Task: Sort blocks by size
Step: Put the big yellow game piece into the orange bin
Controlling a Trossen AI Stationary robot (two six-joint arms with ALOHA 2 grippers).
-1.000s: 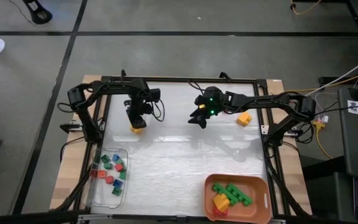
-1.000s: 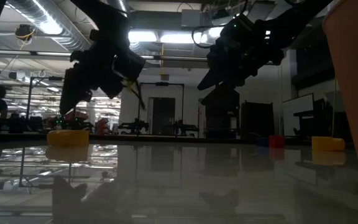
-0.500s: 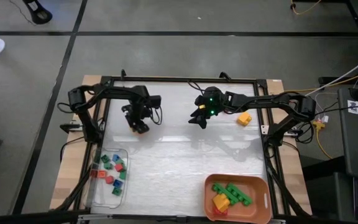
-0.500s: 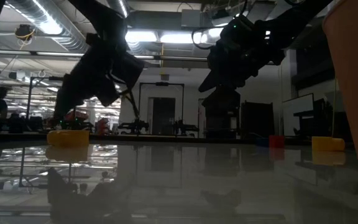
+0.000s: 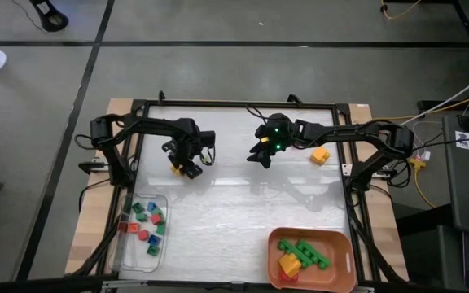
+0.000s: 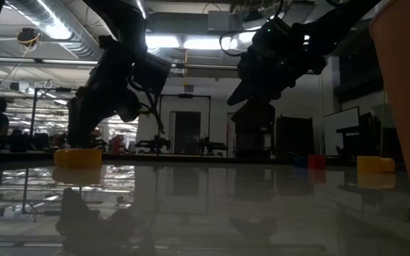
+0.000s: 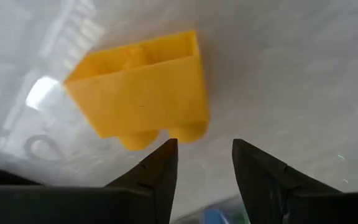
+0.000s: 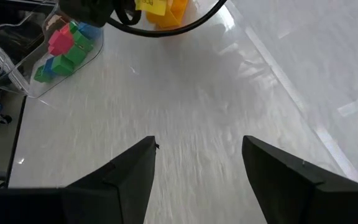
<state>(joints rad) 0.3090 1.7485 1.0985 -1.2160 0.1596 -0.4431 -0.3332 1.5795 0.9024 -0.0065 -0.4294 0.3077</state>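
A yellow brick [image 7: 140,93] lies on its side on the white table at the far left, its studs toward my left gripper [image 7: 204,146]. That gripper points steeply down just above and beside the brick [image 5: 193,172], open, with nothing between its fingers. Whether a fingertip touches the studs I cannot tell. My right gripper [image 5: 260,158] hangs open over the table's far middle, with only bare table between its fingers [image 8: 197,149]. A second yellow brick [image 5: 321,155] rests on the table at the far right.
A clear tray [image 5: 129,236] at the near left holds several small red, green and blue blocks. An orange tray [image 5: 344,252] at the near right holds green and yellow longer bricks. Small red and blue blocks [image 6: 312,161] sit far off in the low view.
My left gripper has shifted a little toward the table's right edge and sunk toward the yellow brick, rolling its wrist on the way. The brick has stayed in place. The right arm has kept still.
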